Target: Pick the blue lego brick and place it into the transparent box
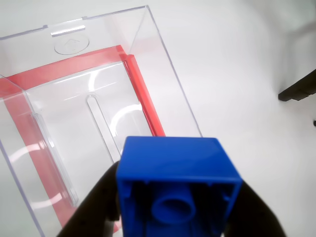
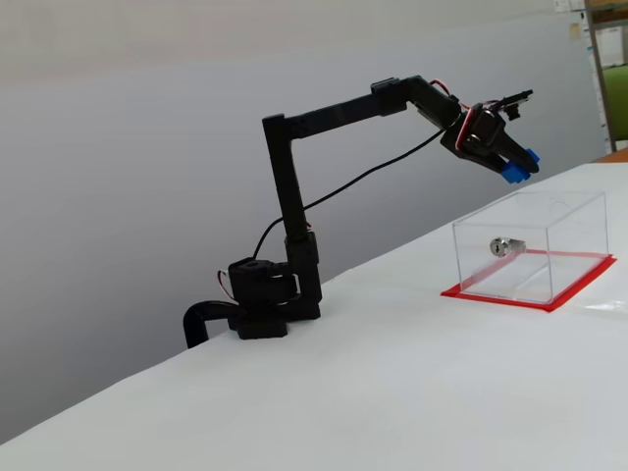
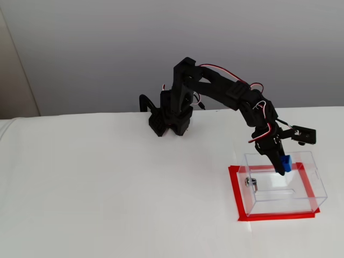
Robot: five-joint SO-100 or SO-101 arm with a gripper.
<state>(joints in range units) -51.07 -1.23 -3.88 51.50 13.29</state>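
My gripper is shut on the blue lego brick, whose hollow underside faces the wrist camera. It holds the brick in the air above the open top of the transparent box, near the box's rim. In a fixed view the brick hangs in my gripper above the box, which has a silver lock on one face and a red tape outline around its base. In another fixed view the brick in my gripper is over the box.
The box stands on a white table. The arm's black base sits at the table's back edge. A dark object shows at the right edge of the wrist view.
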